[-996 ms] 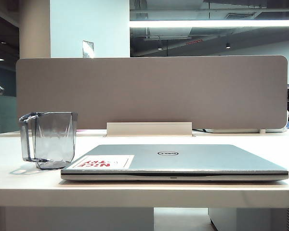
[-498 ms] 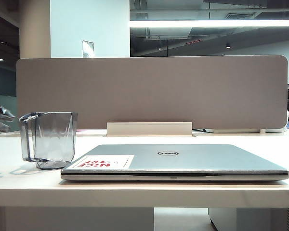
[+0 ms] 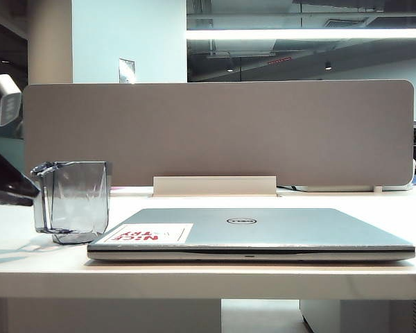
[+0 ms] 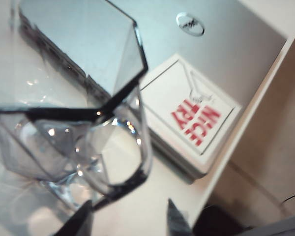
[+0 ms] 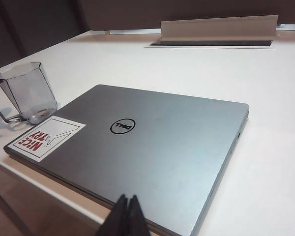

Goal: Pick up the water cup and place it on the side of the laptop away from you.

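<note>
The water cup (image 3: 75,200), clear grey with faceted sides and a thin loop handle, stands upright on the white desk just left of the laptop (image 3: 263,232). The closed silver laptop carries a white sticker with red lettering (image 3: 149,234) at its near left corner. My left gripper (image 3: 24,193) reaches in from the left edge, close to the cup's handle side. In the left wrist view its fingertips (image 4: 81,222) stand open, spread just below the cup (image 4: 64,142), gripping nothing. My right gripper (image 5: 128,212) is shut and empty, hovering over the laptop's (image 5: 152,142) near edge, with the cup (image 5: 28,91) off to the side.
A grey partition panel (image 3: 218,132) stands along the back of the desk. A white cable flap (image 3: 215,185) sits behind the laptop. The desk's front edge (image 3: 208,284) runs just before the laptop and cup.
My left arm has come in from the left edge of the exterior view toward the cup's handle. The laptop has not moved.
</note>
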Robot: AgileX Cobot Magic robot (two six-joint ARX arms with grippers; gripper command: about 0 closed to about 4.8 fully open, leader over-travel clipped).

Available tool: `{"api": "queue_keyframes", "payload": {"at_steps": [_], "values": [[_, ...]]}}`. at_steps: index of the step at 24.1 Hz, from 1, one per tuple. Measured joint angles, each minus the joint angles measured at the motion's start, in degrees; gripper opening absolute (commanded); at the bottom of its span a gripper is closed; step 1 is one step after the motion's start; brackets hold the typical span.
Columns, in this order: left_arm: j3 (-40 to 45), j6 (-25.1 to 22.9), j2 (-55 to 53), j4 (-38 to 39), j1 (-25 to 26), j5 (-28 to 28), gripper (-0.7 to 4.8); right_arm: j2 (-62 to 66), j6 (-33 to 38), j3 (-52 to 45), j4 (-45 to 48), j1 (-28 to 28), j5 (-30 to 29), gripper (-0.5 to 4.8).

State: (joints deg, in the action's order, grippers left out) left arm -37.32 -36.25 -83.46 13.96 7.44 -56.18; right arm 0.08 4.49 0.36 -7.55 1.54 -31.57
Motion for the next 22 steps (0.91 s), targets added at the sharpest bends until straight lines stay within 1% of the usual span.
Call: {"api": "queue_keyframes", "payload": {"at_steps": [1,3,6,9,12,15,21,22], "values": [[0.00,-0.63,0.00,-0.98,-0.81,2.54,1.83,0.00,0.00,0.00,0.00,0.00,0.00,-0.01],[0.00,-1.16,0.00,-2.78,-1.38,5.81,1.83,0.00,0.00,0.00,0.00,0.00,0.00,-0.01],[0.00,-1.27,0.00,-5.20,-1.38,7.41,1.83,0.00,0.00,0.00,-0.02,0.00,0.00,-0.01],[0.00,-1.27,0.00,-5.25,-1.46,6.29,1.74,0.00,0.00,0.00,0.00,0.00,0.00,-0.01],[0.00,-1.25,0.00,-5.20,-1.55,3.23,1.73,0.00,0.00,0.00,-0.02,0.00,0.00,-0.01],[0.00,-1.27,0.00,-5.14,-2.62,2.21,1.11,0.00,0.00,0.00,-0.02,0.00,0.00,-0.01],[0.00,-1.25,0.00,-5.09,-3.34,2.36,1.09,0.00,0.00,0.00,-0.02,0.00,0.00,-0.01],[0.00,-1.25,0.00,-5.16,-3.41,2.40,0.84,0.00,0.00,0.00,-0.02,0.00,0.00,-0.01]]}}
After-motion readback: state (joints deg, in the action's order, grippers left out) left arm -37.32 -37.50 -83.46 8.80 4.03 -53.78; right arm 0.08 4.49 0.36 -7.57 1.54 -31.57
